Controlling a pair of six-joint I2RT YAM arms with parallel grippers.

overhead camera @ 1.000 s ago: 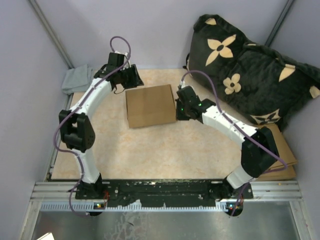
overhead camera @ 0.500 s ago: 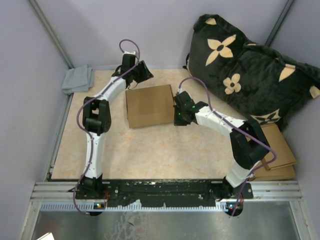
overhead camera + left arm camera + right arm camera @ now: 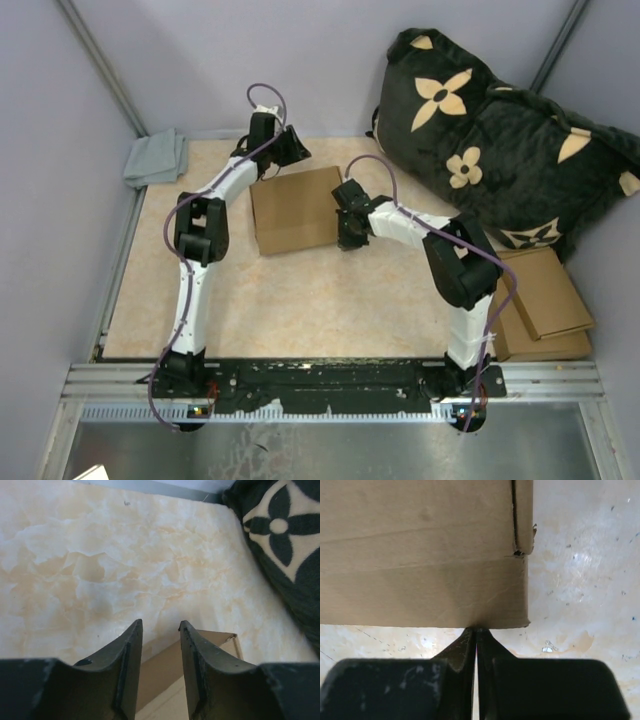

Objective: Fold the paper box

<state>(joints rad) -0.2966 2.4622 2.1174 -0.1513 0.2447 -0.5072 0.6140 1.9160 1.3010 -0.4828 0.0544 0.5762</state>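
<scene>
The paper box (image 3: 298, 210) lies closed and flat-topped on the marbled table, a plain brown rectangle. My left gripper (image 3: 290, 150) hovers over its far edge. In the left wrist view its fingers (image 3: 130, 650) stand apart, with the box's far wall and corner (image 3: 220, 641) showing between and below them; nothing is pinched. My right gripper (image 3: 345, 218) is at the box's right side. In the right wrist view its shut tips (image 3: 476, 629) touch the lower edge of the box's side wall (image 3: 420, 555), holding nothing.
A black cushion with tan flowers (image 3: 500, 130) fills the back right corner and shows in the left wrist view (image 3: 285, 540). Stacked thicker cardboard pieces (image 3: 545, 300) lie at the right edge. A grey cloth (image 3: 155, 158) sits at the back left. Grey walls enclose the table.
The left arm swung right, from the box's far left corner to over its far edge, and its jaws narrowed a little. The right gripper slid left against the box's right side.
</scene>
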